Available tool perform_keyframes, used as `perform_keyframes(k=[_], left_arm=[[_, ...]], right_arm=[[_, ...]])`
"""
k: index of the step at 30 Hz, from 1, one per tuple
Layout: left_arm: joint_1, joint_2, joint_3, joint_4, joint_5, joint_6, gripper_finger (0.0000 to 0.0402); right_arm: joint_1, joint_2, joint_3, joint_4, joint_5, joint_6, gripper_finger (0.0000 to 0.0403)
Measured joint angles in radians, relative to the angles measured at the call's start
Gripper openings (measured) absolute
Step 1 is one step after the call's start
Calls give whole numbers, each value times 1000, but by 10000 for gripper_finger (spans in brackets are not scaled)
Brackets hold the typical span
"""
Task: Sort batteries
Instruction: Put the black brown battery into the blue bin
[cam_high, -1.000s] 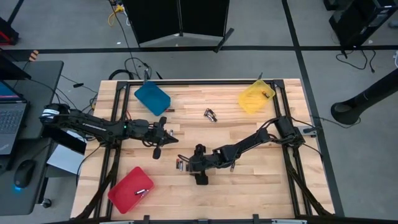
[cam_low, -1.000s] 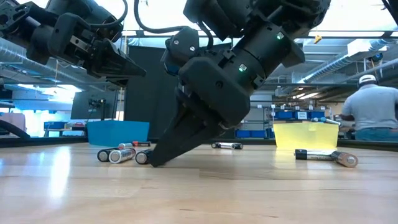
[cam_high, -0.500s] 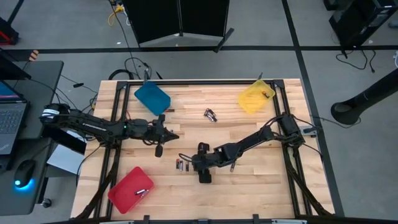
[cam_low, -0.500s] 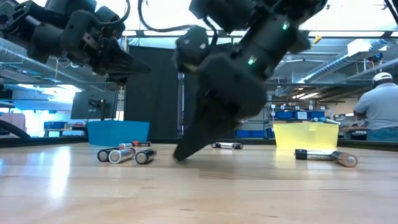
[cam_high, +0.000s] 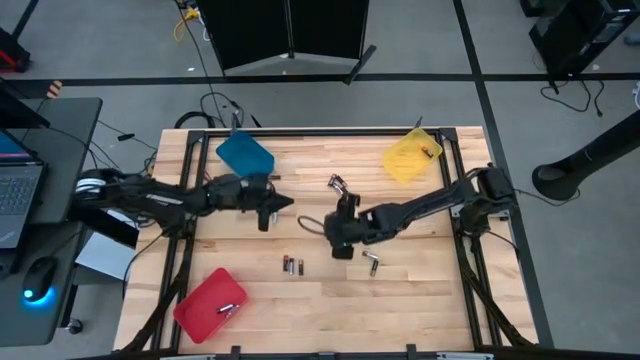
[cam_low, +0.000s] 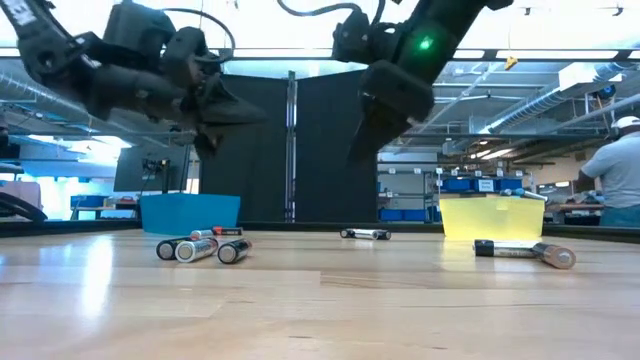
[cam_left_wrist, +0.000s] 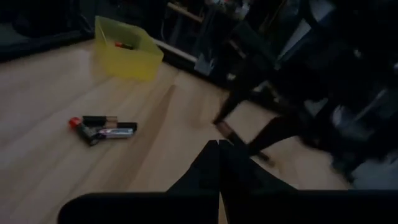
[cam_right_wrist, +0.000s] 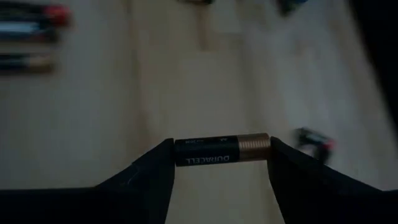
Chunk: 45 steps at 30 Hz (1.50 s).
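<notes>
Wooden table (cam_high: 400, 300) is lying beneath my right gripper (cam_right_wrist: 221, 163), whose fingers are clamping a battery (cam_right_wrist: 222, 150) endwise between them. My left gripper (cam_high: 278, 204) is hovering fully closed, gripping nothing, beside the blue tray (cam_high: 245, 157).

A wooden table (cam_high: 420, 290) bears blue (cam_high: 245, 157), yellow (cam_high: 411, 158), red trays (cam_high: 209, 303) and loose batteries (cam_high: 291, 265).

Black-and-copper battery (cam_right_wrist: 221, 150) held crosswise between the right gripper (cam_right_wrist: 219, 168) fingers, three batteries (cam_low: 200, 247) clustered at table's 6 o'clock, two (cam_high: 338, 184) near centre
</notes>
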Motion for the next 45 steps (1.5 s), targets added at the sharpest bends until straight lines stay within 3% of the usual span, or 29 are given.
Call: perform_keyframes(k=[3,7,12,17,20,26,35,45], left_arm=[[77,88,19,112,113,-101,5],[149,195,83,126,202,-147,12],[217,324,191,123,350,-155,59],[287,382,283,124,363,-153,121],[323,397,338,126,421,-132,153],[397,452,474,60,475,-123,188],[494,488,530,44,490,-81,193],[531,488,529,-26,597,-135,193]], right_arm=[[-37,-15,0,14,26,-83,232],[-100,-15,0,49,50,-211,232],[-188,-15,0,137,56,-354,232],[-250,-20,1,210,33,-471,232],[-289,-20,1,244,16,-547,232],[-410,-20,1,309,-60,-707,232],[-535,-20,1,334,-216,-622,232],[-532,-20,2,516,-216,-683,232]])
